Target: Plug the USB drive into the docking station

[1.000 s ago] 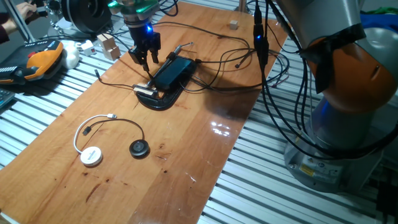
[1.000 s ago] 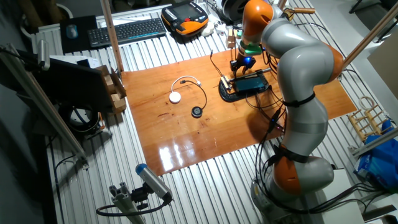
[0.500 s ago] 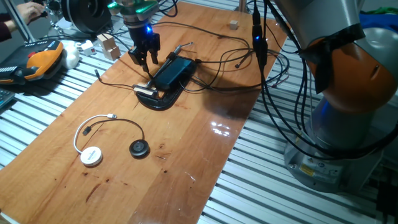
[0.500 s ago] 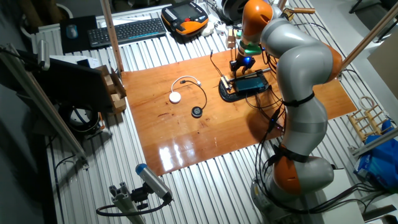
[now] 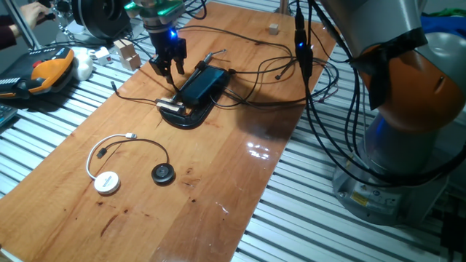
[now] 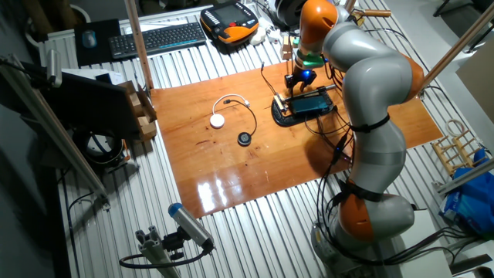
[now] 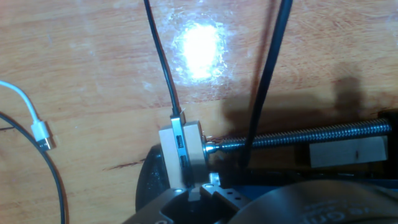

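Note:
The docking station (image 5: 202, 81) is a flat blue box with dark edges and several thin black cables, lying in a black curved clamp (image 5: 186, 116). It also shows in the other fixed view (image 6: 312, 103). My gripper (image 5: 168, 70) hangs just above the table at the station's left end, also seen from the other side (image 6: 297, 80). In the hand view my gripper (image 7: 199, 190) is part open at the bottom edge, holding nothing. Just ahead of it is a pale block with port slots (image 7: 183, 152).
The clamp's threaded screw (image 7: 298, 135) runs right from the pale block. Black cables (image 5: 269, 73) loop behind the station. A round white puck with a white cable (image 5: 106, 181) and a black puck (image 5: 163, 173) lie at the front left. Small wooden blocks (image 5: 125, 52) stand far left.

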Action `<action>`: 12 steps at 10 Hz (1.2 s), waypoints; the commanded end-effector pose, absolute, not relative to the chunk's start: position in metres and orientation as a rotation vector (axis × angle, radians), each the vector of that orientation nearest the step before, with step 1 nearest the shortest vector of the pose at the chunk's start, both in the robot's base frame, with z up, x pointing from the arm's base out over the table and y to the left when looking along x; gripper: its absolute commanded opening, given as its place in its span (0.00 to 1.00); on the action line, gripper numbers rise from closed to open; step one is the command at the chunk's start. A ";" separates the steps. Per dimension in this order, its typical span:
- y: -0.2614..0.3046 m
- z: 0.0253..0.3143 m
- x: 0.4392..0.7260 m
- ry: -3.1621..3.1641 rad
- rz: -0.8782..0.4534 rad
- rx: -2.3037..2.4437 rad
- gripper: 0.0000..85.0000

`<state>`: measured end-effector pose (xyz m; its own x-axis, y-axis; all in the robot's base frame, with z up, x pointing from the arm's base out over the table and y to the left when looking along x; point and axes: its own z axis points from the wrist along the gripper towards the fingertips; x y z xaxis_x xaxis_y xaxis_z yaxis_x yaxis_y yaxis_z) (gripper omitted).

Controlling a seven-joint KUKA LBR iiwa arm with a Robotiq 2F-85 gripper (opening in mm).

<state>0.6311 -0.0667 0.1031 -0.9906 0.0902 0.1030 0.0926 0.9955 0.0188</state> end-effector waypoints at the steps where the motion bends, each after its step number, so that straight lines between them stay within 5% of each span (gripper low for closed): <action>1: -0.066 0.101 0.631 -3.039 -0.032 -0.139 0.60; 12: -0.066 0.082 0.638 -3.053 -0.029 -0.136 0.60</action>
